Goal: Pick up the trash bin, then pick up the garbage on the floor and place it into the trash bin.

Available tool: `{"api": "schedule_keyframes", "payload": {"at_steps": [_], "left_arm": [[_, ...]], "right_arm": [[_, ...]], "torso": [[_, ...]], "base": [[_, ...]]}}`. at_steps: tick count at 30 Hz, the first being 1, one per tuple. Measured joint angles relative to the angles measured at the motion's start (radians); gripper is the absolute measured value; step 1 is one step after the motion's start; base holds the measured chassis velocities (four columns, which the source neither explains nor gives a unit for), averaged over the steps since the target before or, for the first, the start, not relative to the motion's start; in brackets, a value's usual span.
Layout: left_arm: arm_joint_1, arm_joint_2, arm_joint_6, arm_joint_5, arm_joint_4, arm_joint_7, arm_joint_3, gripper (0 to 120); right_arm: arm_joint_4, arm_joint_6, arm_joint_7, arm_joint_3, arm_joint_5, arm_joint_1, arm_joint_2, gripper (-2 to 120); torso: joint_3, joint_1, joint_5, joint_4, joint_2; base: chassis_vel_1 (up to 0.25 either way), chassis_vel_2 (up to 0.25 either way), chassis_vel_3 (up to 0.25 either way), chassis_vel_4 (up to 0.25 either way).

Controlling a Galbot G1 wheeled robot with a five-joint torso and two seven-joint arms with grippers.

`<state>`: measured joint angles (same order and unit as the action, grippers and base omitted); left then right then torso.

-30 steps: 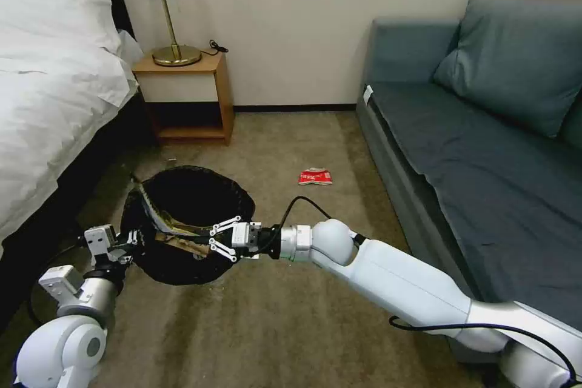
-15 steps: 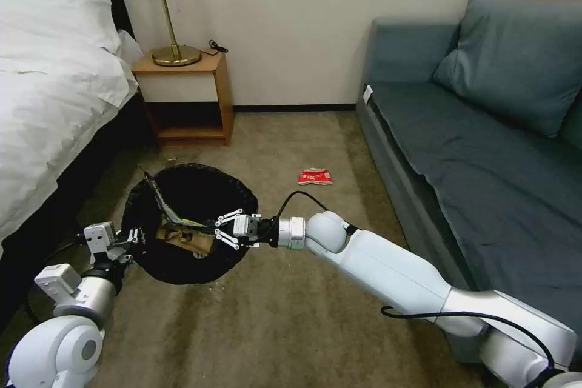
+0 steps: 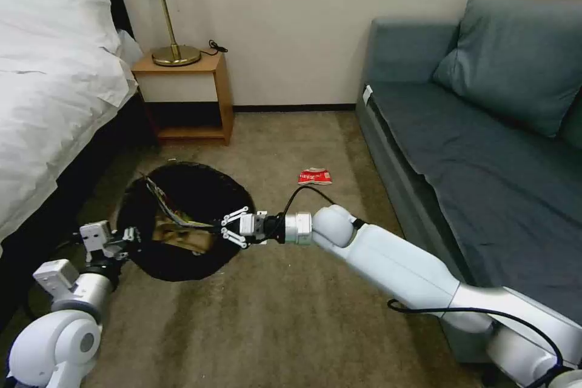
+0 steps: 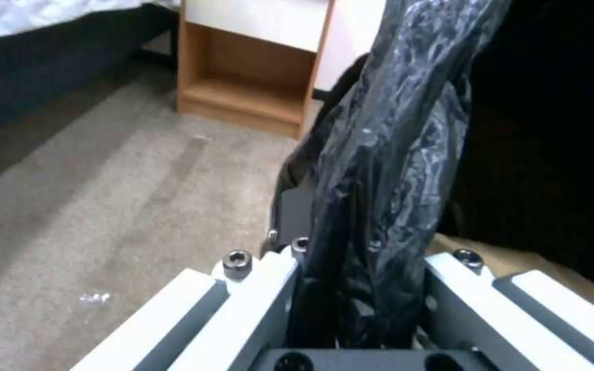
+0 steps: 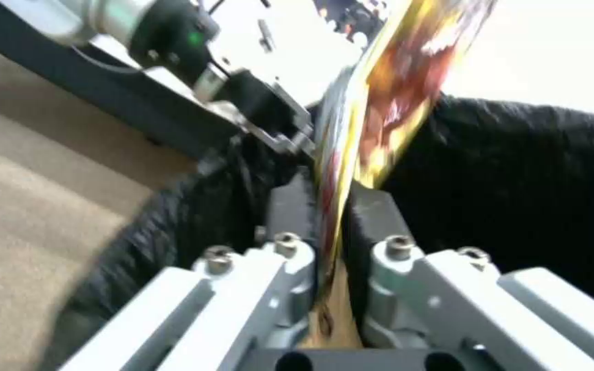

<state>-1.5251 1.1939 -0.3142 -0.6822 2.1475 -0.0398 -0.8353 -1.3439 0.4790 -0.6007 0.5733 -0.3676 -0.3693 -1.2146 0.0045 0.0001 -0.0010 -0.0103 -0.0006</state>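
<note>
Trash bin (image 3: 182, 218) held off the carpet beside the bed by the left gripper (image 3: 124, 236), whose jaws are clamped on the black liner folded over the rim; the left wrist view shows the crinkled bag (image 4: 379, 170) pinched between the pads. Right gripper (image 3: 225, 227) at the rim nearest the sofa, starting to open on a yellow-and-red snack wrapper (image 5: 379, 98) that reaches across the bin's mouth, above a brown paper bag (image 3: 176, 236) already lying inside. Over the last second the right gripper has moved down and toward the bed with the wrapper, and the bin has shifted a little toward the bed, so the wrapper now lies further over the opening rather than at its edge. Judged from this, the wrapper is in position for release, though it is not yet let go. A red-and-white packet (image 3: 315, 177) lies on the carpet (image 3: 291, 315) near the sofa (image 3: 461, 151), well apart from the bin, so the task is only partly complete
</note>
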Motion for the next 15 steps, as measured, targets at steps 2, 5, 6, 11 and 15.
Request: {"api": "schedule_keyframes", "payload": {"at_steps": [2, 5, 6, 11, 15], "left_arm": [[0.005, -0.002, -0.001, -0.002, -0.005, -0.004, 0.001, 1], [0.016, -0.010, -0.002, -0.004, -0.028, -0.006, 0.005, 1], [0.016, -0.010, -0.002, -0.004, -0.028, -0.006, 0.005, 1], [0.025, -0.014, -0.002, -0.005, -0.048, -0.022, 0.005, 1], [0.025, -0.010, -0.002, -0.004, -0.047, -0.025, 0.006, 1]], "right_arm": [[-0.002, 0.001, -0.006, 0.000, 0.006, 0.000, 0.005, 17], [-0.016, 0.000, -0.022, 0.000, 0.001, 0.008, 0.017, 27], [-0.016, 0.000, -0.022, 0.000, 0.001, 0.008, 0.017, 27], [-0.045, 0.001, -0.027, -0.001, -0.014, 0.026, 0.030, 52], [-0.052, 0.002, -0.028, 0.011, -0.021, 0.036, 0.030, 64]], "torso": [[0.000, 0.000, 0.0000, -0.0002, 0.000], [0.000, 0.000, -0.0001, -0.0002, 0.000], [0.000, 0.000, -0.0001, -0.0002, 0.000], [0.000, 0.000, 0.0003, 0.0002, 0.000], [0.000, 0.000, -0.0004, -0.0003, 0.000]], "base": [[0.000, 0.000, 0.000, 0.000], [0.000, 0.000, 0.000, 0.000], [0.000, 0.000, 0.000, 0.000], [0.000, 0.000, 0.000, 0.000], [0.000, 0.000, 0.000, 0.000]]}}
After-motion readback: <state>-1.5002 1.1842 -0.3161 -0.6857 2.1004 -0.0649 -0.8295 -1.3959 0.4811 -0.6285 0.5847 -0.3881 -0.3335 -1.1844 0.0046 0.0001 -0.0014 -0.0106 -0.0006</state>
